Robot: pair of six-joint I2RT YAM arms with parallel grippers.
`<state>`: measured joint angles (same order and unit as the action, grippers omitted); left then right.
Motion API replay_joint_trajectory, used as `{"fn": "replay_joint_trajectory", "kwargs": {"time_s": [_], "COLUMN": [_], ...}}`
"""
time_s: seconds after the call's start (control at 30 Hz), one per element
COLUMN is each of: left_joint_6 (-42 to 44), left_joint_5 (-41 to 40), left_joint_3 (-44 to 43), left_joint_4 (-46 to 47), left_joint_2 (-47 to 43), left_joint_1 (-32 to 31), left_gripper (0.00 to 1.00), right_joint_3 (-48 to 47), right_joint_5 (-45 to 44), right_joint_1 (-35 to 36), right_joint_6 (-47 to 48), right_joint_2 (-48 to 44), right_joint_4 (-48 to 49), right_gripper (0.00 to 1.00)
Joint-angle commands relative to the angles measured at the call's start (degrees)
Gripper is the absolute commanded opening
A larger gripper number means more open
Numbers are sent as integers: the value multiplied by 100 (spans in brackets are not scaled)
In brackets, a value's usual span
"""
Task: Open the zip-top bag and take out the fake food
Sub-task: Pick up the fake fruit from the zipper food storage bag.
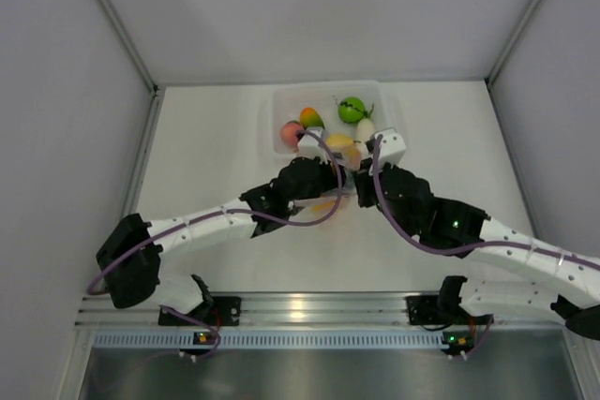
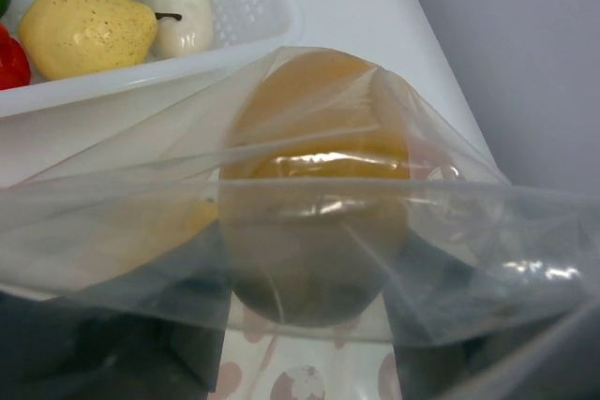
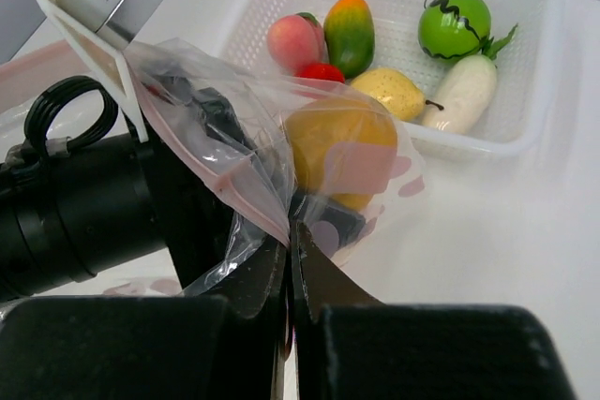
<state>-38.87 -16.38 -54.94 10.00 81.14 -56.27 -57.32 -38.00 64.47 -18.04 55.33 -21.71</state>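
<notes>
My right fingers (image 3: 262, 278) are pinched together on the zip-top bag (image 3: 225, 138) at its lip, just short of the basket (image 3: 534, 7) on the counter (image 3: 525, 259). My left fingers (image 2: 94, 344) are apart inside the bag, orange fake food (image 2: 314, 222) dead ahead between them; contact unclear. Left arm is nearer.

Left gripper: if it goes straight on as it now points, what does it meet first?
Most likely the round orange plastic fruit, lying straight ahead inside the clear crinkly zip-top bag; bag film may come first, depth is unclear.
</notes>
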Motion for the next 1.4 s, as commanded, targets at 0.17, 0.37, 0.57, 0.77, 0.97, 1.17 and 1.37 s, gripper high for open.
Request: {"fn": "replay_joint_trajectory", "kwargs": {"time_s": [0.17,0.37,0.57,0.77,0.97,1.17,1.37], "left_joint_6": [309,1021,1865,2832,3272,3527,3825], "left_joint_5": [1391,1875,1884,3156,4573,5670,6305], "left_joint_3": [430,861,1169,1310,1363,1267,827], "left_joint_4": [924,960,1214,1452,1566,1566,909], "left_joint_2": [-362,-617,-907,-995,-1030,-1005,-706], "left_joint_1": [196,82,-33,-33,-33,-33,-24], "left_gripper": [0,0,0,0,0,0,0], "right_joint_3": [-314,-455,-570,-500,-447,-517,-1017], "right_joint_5": [-69,301,627,1012,1504,2700,2834], "right_joint_1": [-1216,-1630,-1850,-1885,-1894,-2122,-2184], "right_joint_6": [565,767,627,512,678,618,644], "right_joint_2": [92,223,821,1024,568,505,671], "right_joint_4": [-826,-711,-983,-914,-467,18,-174], "right_gripper": [0,0,0,0,0,0,0]}}
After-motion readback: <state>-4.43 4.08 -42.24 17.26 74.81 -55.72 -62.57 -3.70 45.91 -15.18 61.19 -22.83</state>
